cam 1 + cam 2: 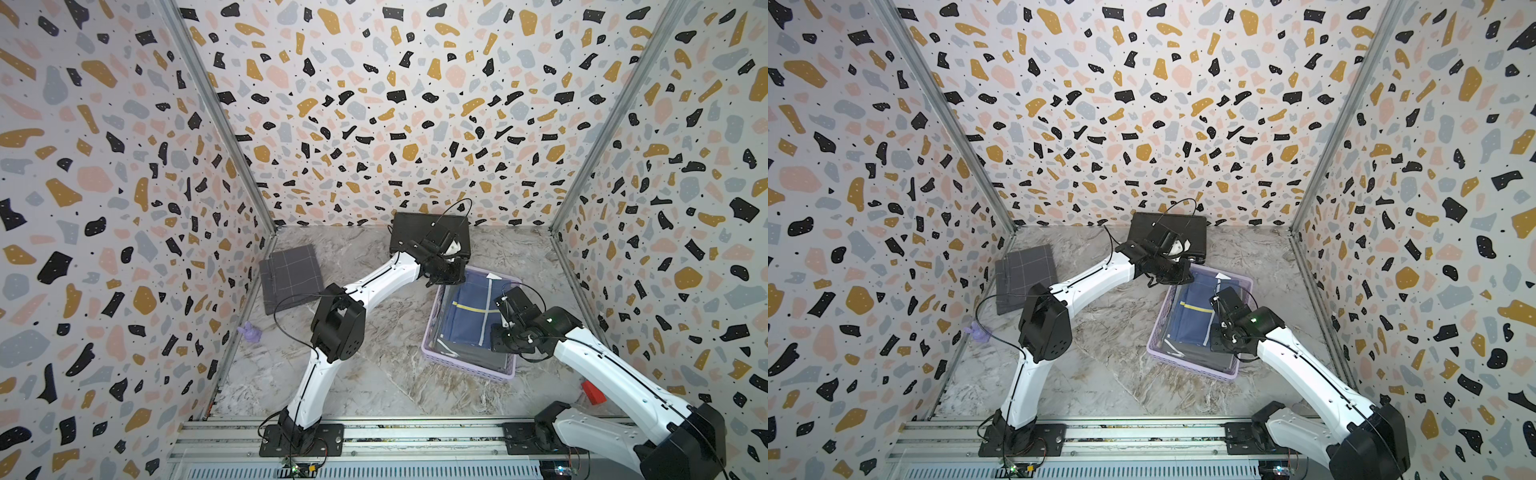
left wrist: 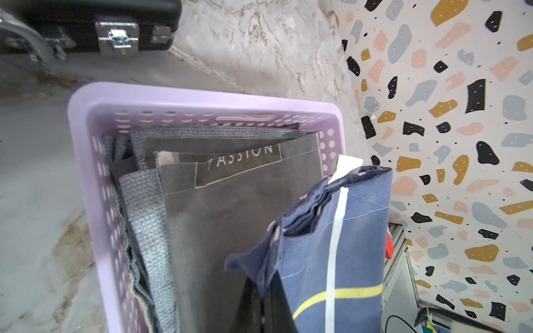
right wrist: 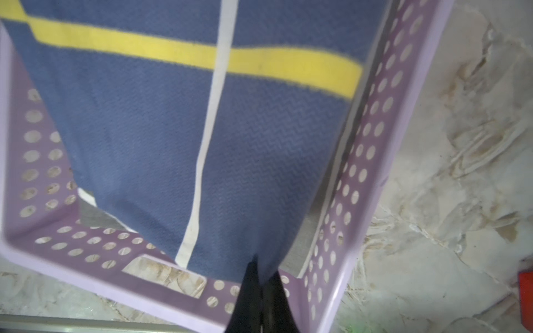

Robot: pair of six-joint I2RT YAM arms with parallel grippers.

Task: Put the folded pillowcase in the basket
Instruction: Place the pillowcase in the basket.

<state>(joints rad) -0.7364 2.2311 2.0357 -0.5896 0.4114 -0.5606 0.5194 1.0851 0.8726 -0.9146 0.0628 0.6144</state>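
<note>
Blue woven cloth, seemingly light and floppy, the folded striped pillowcase [image 1: 469,316] is sagging into the shallow lavender plastic basket [image 1: 465,359] as we are pinching opposite edges, left hand [image 2: 268,291] and right hand [image 3: 261,288] both clamped on it.

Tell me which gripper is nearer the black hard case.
Left. The left gripper, shut on the pillowcase, hangs over the basket's far end, just in front of the black case. The right gripper, also shut on it, is over the basket's near end.
</note>
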